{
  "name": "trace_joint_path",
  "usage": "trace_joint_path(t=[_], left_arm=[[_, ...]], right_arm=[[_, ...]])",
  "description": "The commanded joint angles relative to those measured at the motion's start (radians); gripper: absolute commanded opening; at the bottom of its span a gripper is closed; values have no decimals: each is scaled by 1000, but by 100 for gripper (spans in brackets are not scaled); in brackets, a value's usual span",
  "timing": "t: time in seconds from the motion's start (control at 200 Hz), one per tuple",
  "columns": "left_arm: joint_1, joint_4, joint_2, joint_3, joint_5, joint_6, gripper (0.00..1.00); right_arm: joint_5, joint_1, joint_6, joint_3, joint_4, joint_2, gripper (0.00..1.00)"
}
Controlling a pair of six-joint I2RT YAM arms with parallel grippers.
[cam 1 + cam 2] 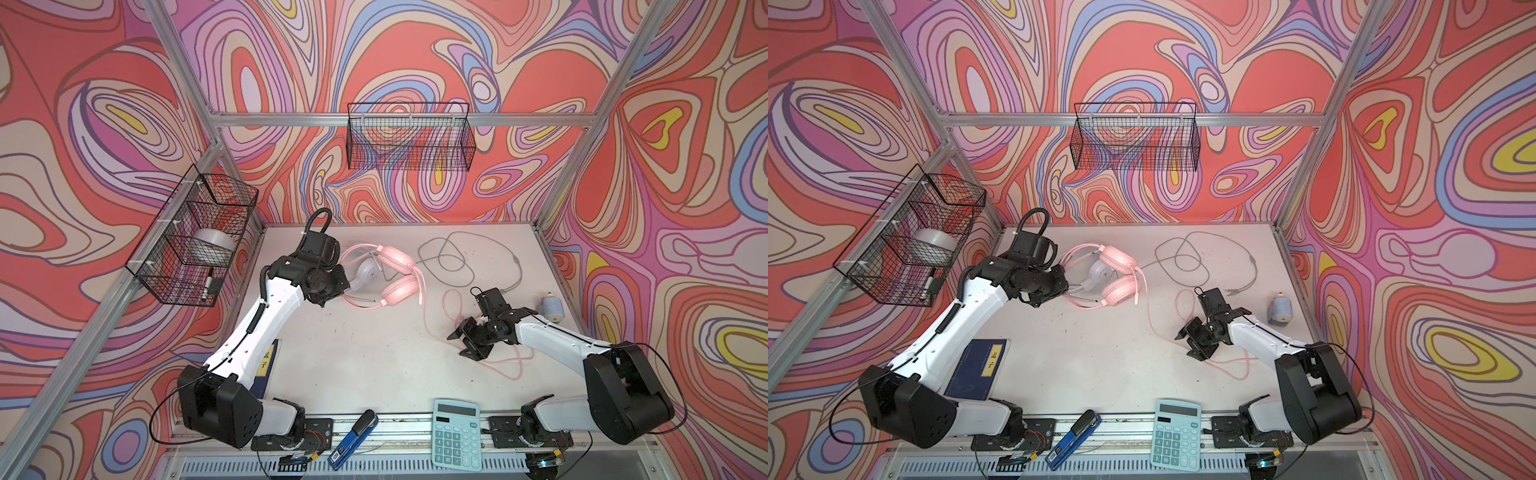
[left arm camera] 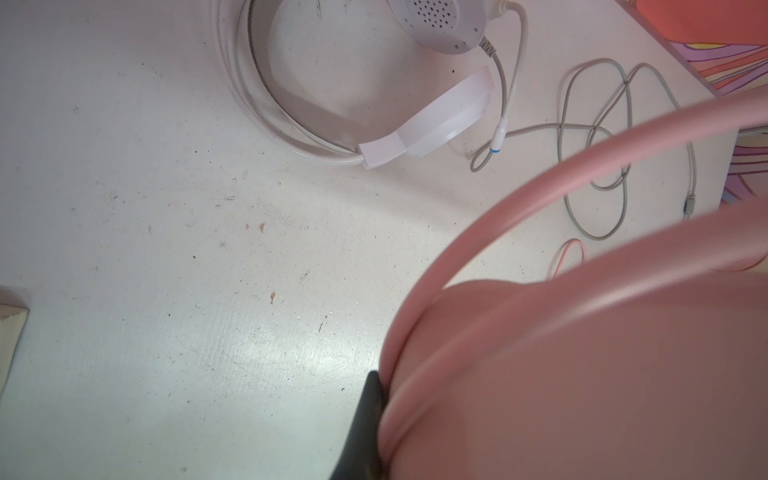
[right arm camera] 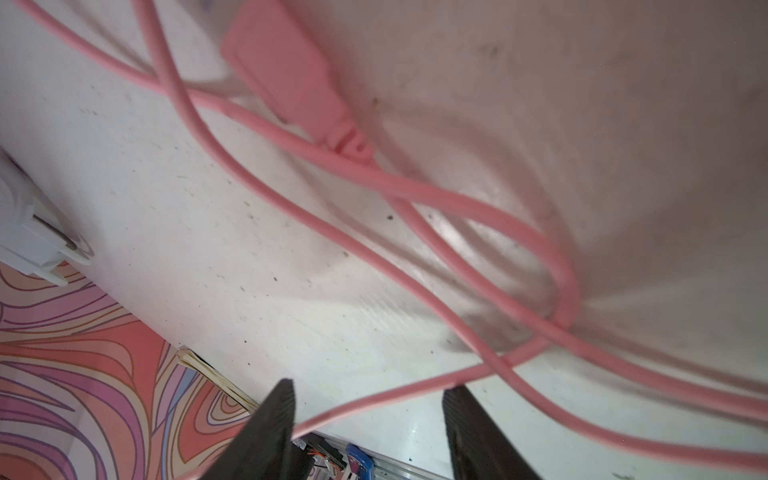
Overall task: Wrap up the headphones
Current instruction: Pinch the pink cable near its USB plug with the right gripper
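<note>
The pink headphones (image 1: 397, 266) (image 1: 1121, 255) hang tilted above the white headphones (image 1: 365, 270) (image 1: 1100, 272) at the table's back left. My left gripper (image 1: 345, 287) (image 1: 1065, 289) is shut on the pink headband (image 2: 540, 174). In the left wrist view only one finger (image 2: 365, 415) shows beside the band. The white headphones (image 2: 432, 129) lie flat, their grey cord (image 1: 449, 257) in loose loops to the right. My right gripper (image 1: 457, 345) (image 1: 1185, 345) (image 3: 370, 388) hovers low over the pink cord (image 1: 432, 324) (image 3: 415, 191). Its jaws stand apart, and one strand runs across between them.
A teal calculator (image 1: 455, 432) and a blue stapler (image 1: 353, 436) lie at the front edge. A blue book (image 1: 980, 368) sits under my left arm. A small spool (image 1: 550, 307) stands at the right edge. Wire baskets (image 1: 195, 237) (image 1: 409, 137) hang on the walls.
</note>
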Motion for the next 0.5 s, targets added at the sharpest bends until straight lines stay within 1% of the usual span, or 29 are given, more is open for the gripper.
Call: trace_joint_path(t=[0.0, 0.23, 0.331, 0.436, 0.491], left_arm=[[4, 55, -13, -1, 17, -12, 0], [4, 62, -20, -11, 23, -17, 0], [4, 60, -27, -18, 18, -19, 0], [6, 63, -35, -27, 16, -20, 0], [5, 62, -36, -29, 14, -24, 0]], right_arm=[[34, 2, 11, -9, 26, 19, 47], [39, 2, 39, -30, 45, 34, 45], [43, 2, 43, -37, 50, 35, 40], [53, 3, 44, -40, 50, 30, 31], [59, 2, 44, -37, 47, 29, 28]])
